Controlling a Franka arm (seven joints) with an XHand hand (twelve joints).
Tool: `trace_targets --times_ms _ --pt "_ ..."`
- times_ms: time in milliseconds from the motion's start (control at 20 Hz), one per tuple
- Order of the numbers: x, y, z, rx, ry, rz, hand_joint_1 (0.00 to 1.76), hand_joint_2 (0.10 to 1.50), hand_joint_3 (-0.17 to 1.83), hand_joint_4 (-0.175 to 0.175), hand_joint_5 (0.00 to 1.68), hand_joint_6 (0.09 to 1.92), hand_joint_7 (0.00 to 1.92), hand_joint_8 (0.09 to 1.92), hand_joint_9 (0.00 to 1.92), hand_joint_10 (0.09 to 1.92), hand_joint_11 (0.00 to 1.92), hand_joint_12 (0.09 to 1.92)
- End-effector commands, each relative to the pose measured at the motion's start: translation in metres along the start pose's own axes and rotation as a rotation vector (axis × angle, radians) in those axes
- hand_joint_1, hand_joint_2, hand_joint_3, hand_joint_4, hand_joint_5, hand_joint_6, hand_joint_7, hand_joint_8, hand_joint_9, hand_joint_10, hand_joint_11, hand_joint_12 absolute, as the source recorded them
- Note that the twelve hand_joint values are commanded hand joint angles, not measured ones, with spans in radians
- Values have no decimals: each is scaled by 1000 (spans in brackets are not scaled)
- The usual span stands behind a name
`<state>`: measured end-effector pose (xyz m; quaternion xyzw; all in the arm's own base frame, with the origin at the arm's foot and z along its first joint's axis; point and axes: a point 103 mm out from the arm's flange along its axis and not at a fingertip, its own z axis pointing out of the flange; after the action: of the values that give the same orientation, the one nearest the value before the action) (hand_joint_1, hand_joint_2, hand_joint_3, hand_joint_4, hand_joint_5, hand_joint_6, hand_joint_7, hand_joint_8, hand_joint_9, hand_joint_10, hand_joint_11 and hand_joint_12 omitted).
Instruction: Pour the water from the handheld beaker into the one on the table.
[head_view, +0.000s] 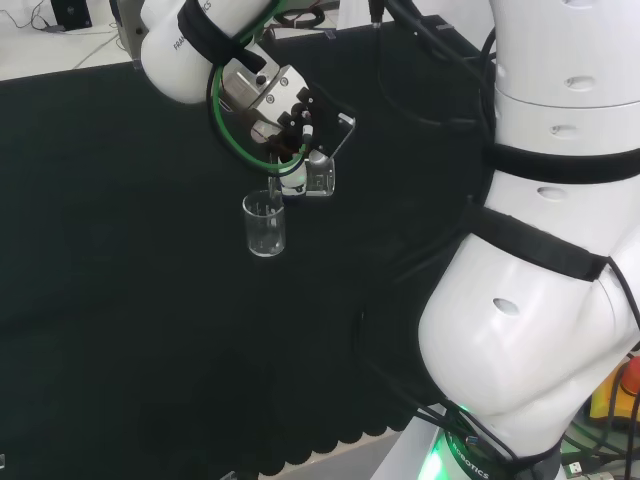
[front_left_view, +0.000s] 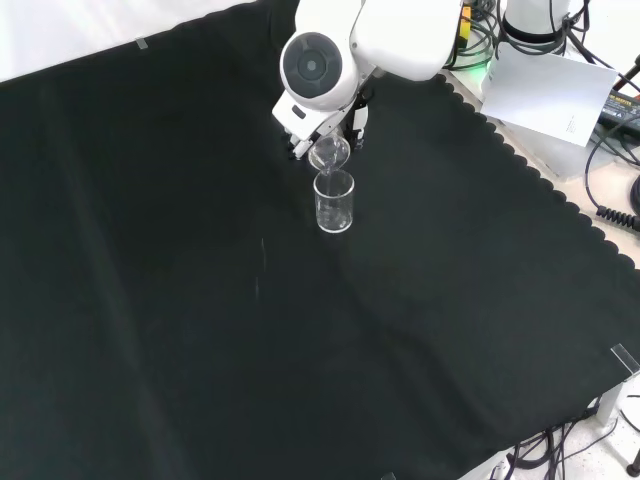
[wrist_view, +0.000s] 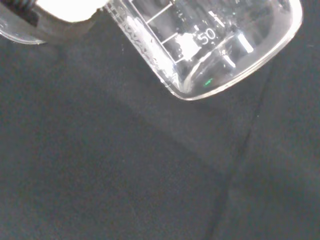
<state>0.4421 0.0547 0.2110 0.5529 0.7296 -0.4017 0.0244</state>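
The hand is gripping a tilted beaker, its lip hanging over an upright beaker standing on the black-clothed worktop.

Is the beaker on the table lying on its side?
No, the beaker on the table stands upright on the black cloth, below the tilted handheld beaker.

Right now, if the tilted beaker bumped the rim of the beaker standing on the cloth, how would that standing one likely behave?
The standing beaker looks tall for its base, so it might tip. It seems nearly empty, so probably light and easy to shove. The black cloth may slow sliding. The hand holds the tilted beaker just above it.
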Motion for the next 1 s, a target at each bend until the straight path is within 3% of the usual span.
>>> trace_targets --times_ms 50,1000 --pt "2 -2 -1 0 -40 8 1289 1095 -175 -106 1078 828 1324 631 1517 898 1340 924" --pt "5 1 -11 50 -94 2 1288 1096 -175 -104 1076 832 1321 635 1515 897 1341 922"
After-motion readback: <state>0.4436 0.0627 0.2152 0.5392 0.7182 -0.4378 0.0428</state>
